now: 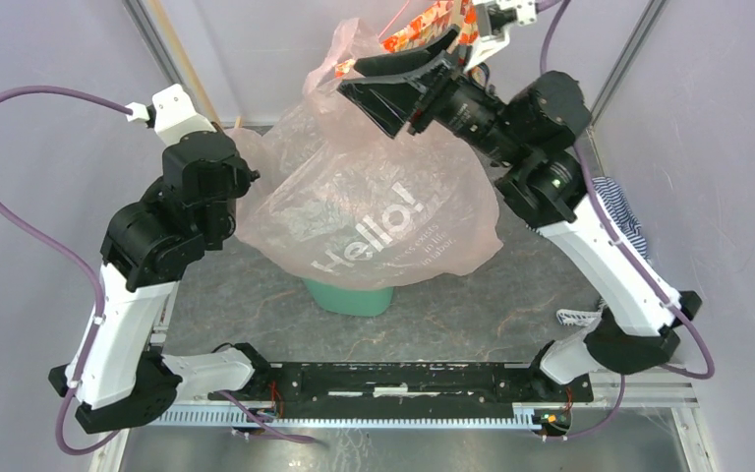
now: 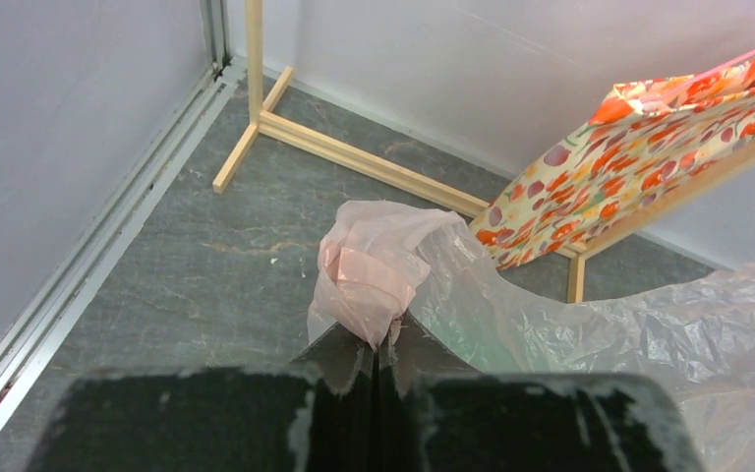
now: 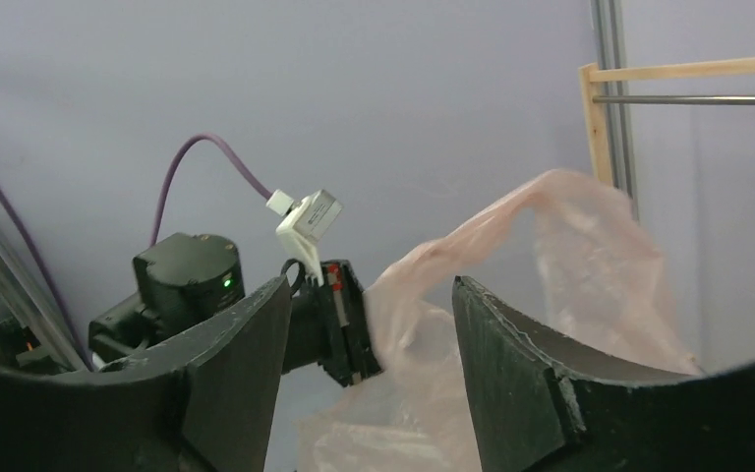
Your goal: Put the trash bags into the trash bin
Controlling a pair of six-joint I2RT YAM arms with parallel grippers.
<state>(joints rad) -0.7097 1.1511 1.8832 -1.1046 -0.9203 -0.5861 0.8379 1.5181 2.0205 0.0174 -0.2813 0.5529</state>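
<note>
Grey marbled tabletop (image 1: 511,324), pale enclosure walls closing it in on three sides, carrying every item below

- Trash bag (image 1: 374,216): pink translucent film, white "Hello!" print, the largest item. It is billowing over the middle of the tabletop between the two arms. Judged: one edge is being held high while the top is peaking high, so the body is draping over the bin
- Trash bin (image 1: 349,295): mint-green, standing under the bag with only its near wall showing. Whether any film is reaching inside cannot be told
- Wooden frame (image 2: 354,157): standing at the far edge with an orange floral bag (image 2: 649,147) hanging from it, taking no part
- Left tool (image 2: 381,344): closed, clamping a bunched corner at the bag's left edge
- Right tool (image 3: 372,295): fingers standing well apart, hovering high at the bag's far top. Film is showing in the gap but nothing is pinching it, and contact with either finger cannot be told
</note>
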